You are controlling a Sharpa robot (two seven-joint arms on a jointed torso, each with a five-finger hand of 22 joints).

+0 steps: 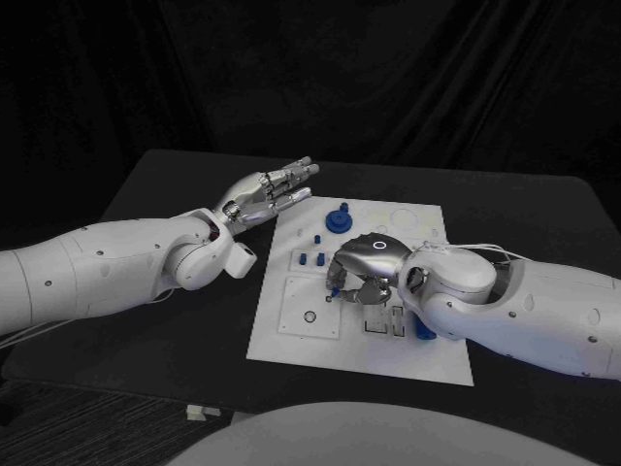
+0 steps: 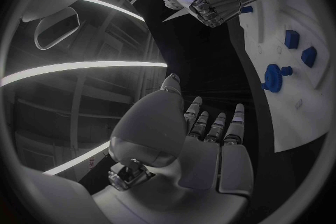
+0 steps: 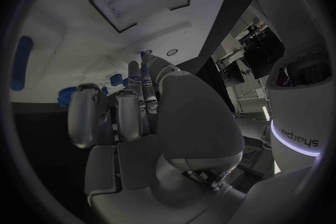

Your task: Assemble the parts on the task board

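**Right hand curled over board centre, left hand free past far-left corner**

The silver right hand (image 1: 367,264) sat palm-down over the middle of the flat white rectangular task board (image 1: 310,345), fingers curled toward the surface. It pinched a small blue part between its fingertips (image 3: 143,64). Just by its wrist, on the board's near-right area, stood an upright blue peg-like part (image 1: 423,330) beside a dark recessed slot (image 1: 380,322).

The silver left hand (image 1: 269,194) hovered w/ fingers straight and spread, grasping nothing, above the table off the board's far-left corner, not touching it.

On the board: a round blue gear-shaped part (image 1: 338,219) at the far edge, two small blue block parts (image 1: 308,258) left of the right hand, and a square outlined recess (image 1: 310,306) w/ a small ring mark in it, near-left. The board lay on the black table (image 1: 143,330).
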